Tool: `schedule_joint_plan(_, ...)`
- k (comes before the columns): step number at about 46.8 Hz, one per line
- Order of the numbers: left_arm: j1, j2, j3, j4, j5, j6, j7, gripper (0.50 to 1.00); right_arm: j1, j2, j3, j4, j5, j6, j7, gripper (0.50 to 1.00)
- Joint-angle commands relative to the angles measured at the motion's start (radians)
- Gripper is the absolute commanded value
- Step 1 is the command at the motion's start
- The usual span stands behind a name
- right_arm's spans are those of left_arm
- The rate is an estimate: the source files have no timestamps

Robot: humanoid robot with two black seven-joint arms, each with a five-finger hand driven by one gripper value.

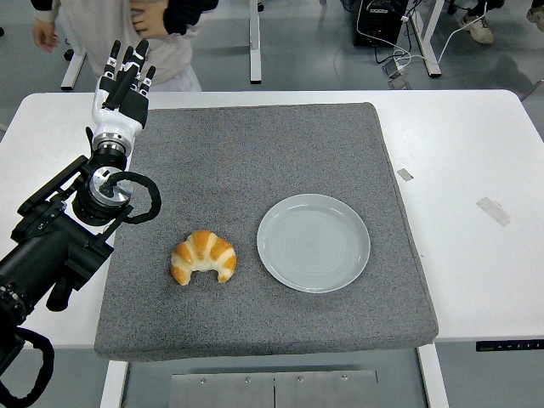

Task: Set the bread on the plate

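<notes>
One piece of bread [203, 257], a croissant, lying on the grey mat [255, 170] at lower centre of the frame, ends turned toward the bottom edge. Just right of it, apart and not touching, a pale round plate [314, 243], bare. Not yet grasped, not yet lifted.

Up at the upper left of the frame, the left hand [124, 83], fingers [127, 61] straight and loosely spread, holding nothing, raised over the mat's far left corner, well apart from the bread. Right arm nowhere in the picture.

Step in hand, by judgement: the reach, before any grasp. Next move likely calls for bringing the hand down and toward lower centre, closing round the croissant's curved back, then carrying it a short way right onto the plate.

Nothing lying between bread and plate. Two small scraps of tape [493, 211] on the white tabletop [476, 153] at right, well clear. A person [127, 25] standing beyond the far edge, top left, near the raised hand.
</notes>
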Motion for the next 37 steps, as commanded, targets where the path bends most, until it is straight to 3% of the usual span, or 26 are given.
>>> schedule_joint_plan(1,-0.001,0.0,0.001,0.002,0.001,0.0,-0.001,0.983,0.0,0.0,0.0,0.0,-0.001,0.0,0.0,1.0)
schedule_joint_plan(11,0.002,0.011,0.008,-0.002,0.095,-0.006,-0.013,0.983,0.0,0.0,0.0,0.001,-0.001,0.0,0.0,1.0)
schedule_joint_plan(17,0.011,0.055,0.008,-0.006,0.095,-0.096,-0.018,0.983,0.0,0.0,0.0,0.0,-0.001,0.0,0.0,1.0)
schedule_joint_plan(20,0.003,0.058,0.025,0.0,0.116,-0.107,-0.022,0.981,0.0,0.0,0.0,0.0,0.001,0.0,0.0,1.0)
schedule_joint_plan(37,-0.145,0.215,0.457,0.005,0.208,-0.12,-0.033,0.983,0.0,0.0,-0.001,0.001,0.001,0.0,0.0,1.0)
